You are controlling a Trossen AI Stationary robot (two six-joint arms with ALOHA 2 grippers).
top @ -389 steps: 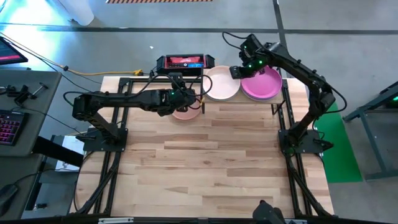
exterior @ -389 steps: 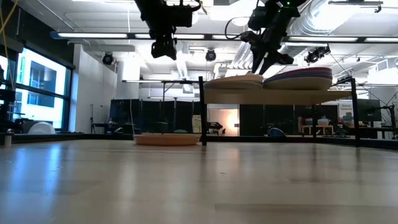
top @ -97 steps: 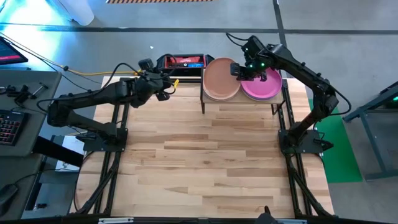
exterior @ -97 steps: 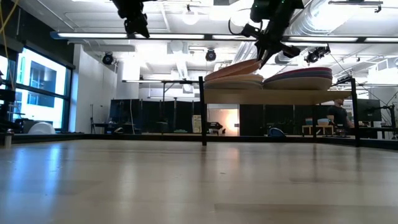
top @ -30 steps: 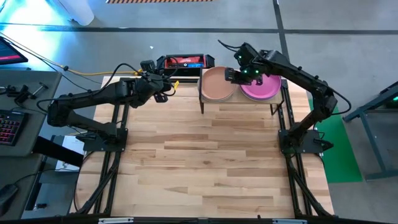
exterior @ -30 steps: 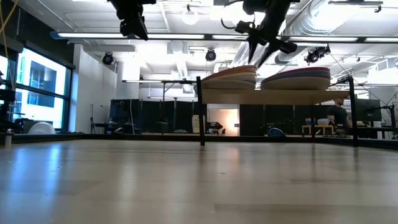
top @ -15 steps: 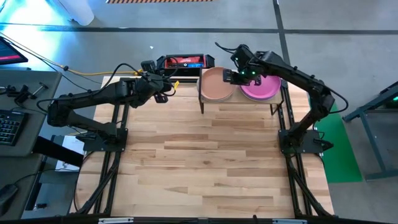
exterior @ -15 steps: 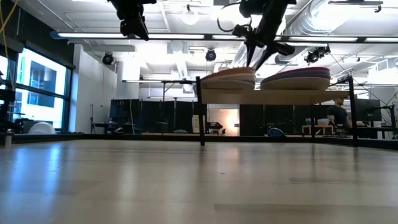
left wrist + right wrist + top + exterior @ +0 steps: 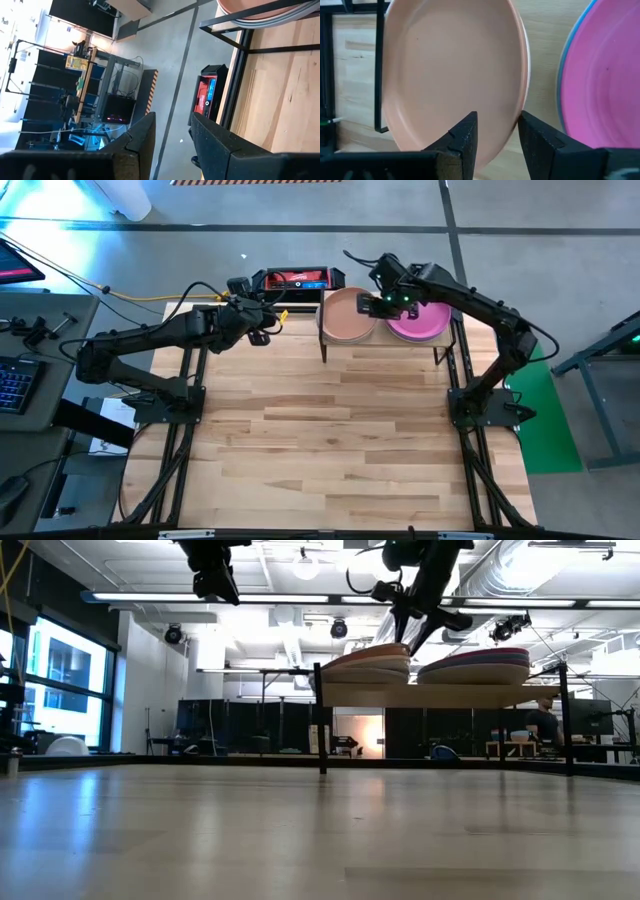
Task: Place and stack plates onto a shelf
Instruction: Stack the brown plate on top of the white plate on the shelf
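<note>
Shelf (image 9: 390,345) is sitting at 12 o'clock on the table (image 9: 330,440), a small light-wood platform on thin black legs, carrying two stacks side by side. Left stack (image 9: 366,664) is topped by a terracotta plate (image 9: 345,315), round, shallow, matte; cream rims are peeking out under it in the left wrist view (image 9: 260,15). Right stack (image 9: 475,667) is topped by a magenta plate (image 9: 425,325) with a blue rim (image 9: 563,75) showing just beneath. In the low view both stacks are resting on the shelf board, close together but apart, the left one's top plate tilted up toward the right.

Right gripper (image 9: 368,305) is hovering over the 3 o'clock edge of the terracotta plate, near the gap between the stacks. In the right wrist view its dark fingers (image 9: 465,137) are standing parted with a clear gap, the plate's rim showing between and beyond them; nothing is pinched. Whether the tips are touching the plate is not clear.

Left gripper (image 9: 262,323) is waiting at 11 o'clock, raised off the table, well apart from the shelf. Its fingers (image 9: 142,137) are spread, holding nothing.

A red and black box (image 9: 297,279) is lying on the floor just past the table's 12 o'clock edge.
</note>
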